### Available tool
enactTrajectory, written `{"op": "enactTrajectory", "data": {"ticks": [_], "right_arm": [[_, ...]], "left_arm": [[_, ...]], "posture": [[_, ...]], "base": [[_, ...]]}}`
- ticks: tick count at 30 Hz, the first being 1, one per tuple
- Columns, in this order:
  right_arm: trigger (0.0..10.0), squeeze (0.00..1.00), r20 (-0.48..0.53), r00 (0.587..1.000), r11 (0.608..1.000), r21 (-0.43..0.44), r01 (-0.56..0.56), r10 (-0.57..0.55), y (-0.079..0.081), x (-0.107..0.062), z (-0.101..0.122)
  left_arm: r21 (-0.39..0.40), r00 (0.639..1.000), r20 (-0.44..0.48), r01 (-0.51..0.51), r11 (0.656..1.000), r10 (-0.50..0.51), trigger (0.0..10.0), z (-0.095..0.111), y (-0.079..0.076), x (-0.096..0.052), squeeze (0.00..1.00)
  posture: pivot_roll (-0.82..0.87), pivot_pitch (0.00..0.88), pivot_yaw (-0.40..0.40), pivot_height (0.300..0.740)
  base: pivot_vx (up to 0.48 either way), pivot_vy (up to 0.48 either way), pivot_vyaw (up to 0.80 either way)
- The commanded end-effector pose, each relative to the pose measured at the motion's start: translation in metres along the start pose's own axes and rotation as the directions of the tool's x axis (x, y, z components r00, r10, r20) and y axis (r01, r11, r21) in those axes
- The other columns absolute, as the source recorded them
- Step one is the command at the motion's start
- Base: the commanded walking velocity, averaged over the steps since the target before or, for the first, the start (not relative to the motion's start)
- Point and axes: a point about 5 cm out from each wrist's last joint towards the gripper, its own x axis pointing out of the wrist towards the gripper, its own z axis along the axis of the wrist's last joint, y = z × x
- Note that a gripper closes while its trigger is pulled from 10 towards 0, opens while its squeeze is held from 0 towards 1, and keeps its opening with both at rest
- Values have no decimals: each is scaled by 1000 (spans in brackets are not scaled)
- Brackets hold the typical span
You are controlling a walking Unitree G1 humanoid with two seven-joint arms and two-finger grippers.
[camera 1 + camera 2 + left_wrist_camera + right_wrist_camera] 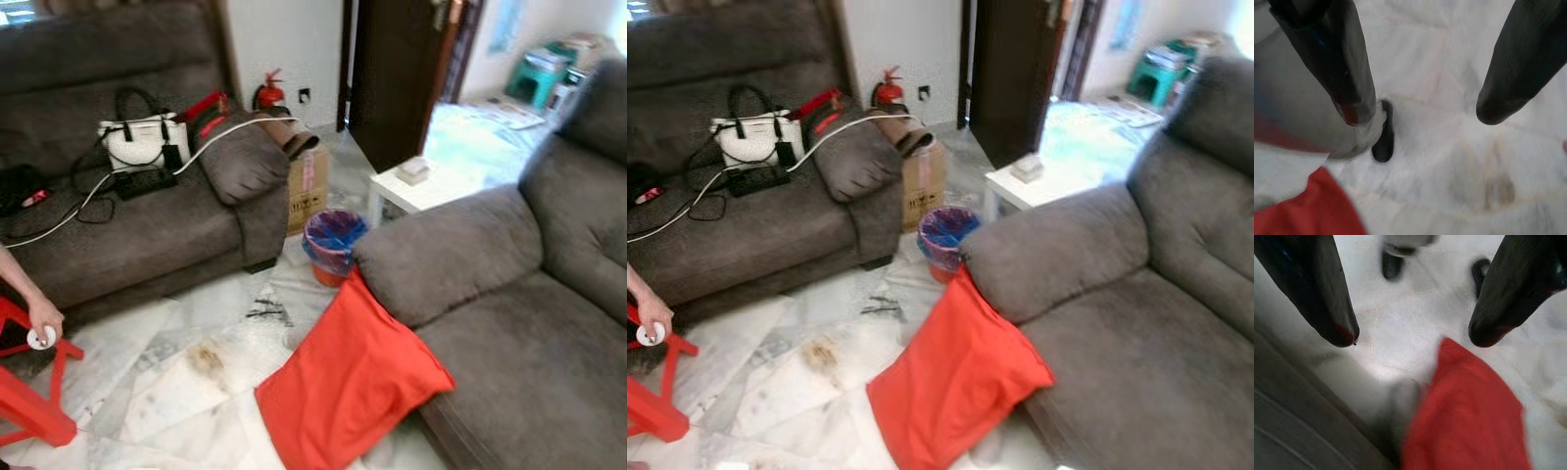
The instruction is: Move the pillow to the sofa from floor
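Red pillow (348,384) is lying on the floor (186,382), leaning against the sofa (509,323) front. Left gripper (1425,110) & right gripper (1410,335) are hanging wide open w/ nothing held. Judgement: should be pinching the upper corner by the armrest, then lifting clear.

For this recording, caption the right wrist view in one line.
Open right gripper hangs over the red pillow on the floor.
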Motion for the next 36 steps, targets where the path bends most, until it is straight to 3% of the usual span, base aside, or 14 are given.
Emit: {"op": "enactTrajectory", "data": {"ticks": [1, 21, 25, 33, 36], "right_arm": [[10000, 0, -13, 1000, 1000, 10, -10, 10, 3, -1, -6], [10000, 0, -19, 1000, 1000, 10, -15, 15, 5, -1, -8], [10000, 0, -16, 1000, 999, -27, -24, 23, 6, -1, -7], [10000, 0, -22, 1000, 1000, -21, -18, 17, 5, -1, -9], [10000, 0, -8, 1000, 1000, 0, -26, 26, 7, -1, -6]], "left_arm": [[-4, 1000, -4, -11, 1000, 11, 10000, -1, 3, -1, 0], [-5, 1000, -8, -13, 1000, 13, 10000, -1, 4, -1, 0], [-5, 1000, -8, -14, 1000, 14, 10000, -2, 4, -1, 0], [25, 1000, -11, -26, 999, 26, 10000, -2, 6, -1, 0], [24, 1000, -5, -28, 999, 28, 10000, -1, 7, -1, 0]], "posture": [[93, 118, 6, 740], [100, 120, 9, 740], [100, 120, 10, 740], [102, 119, 10, 740], [103, 121, 10, 740]], "base": [[315, 0, 0], [320, 0, 0], [322, 0, 0], [277, 0, 800], [0, 0, 0]]}}
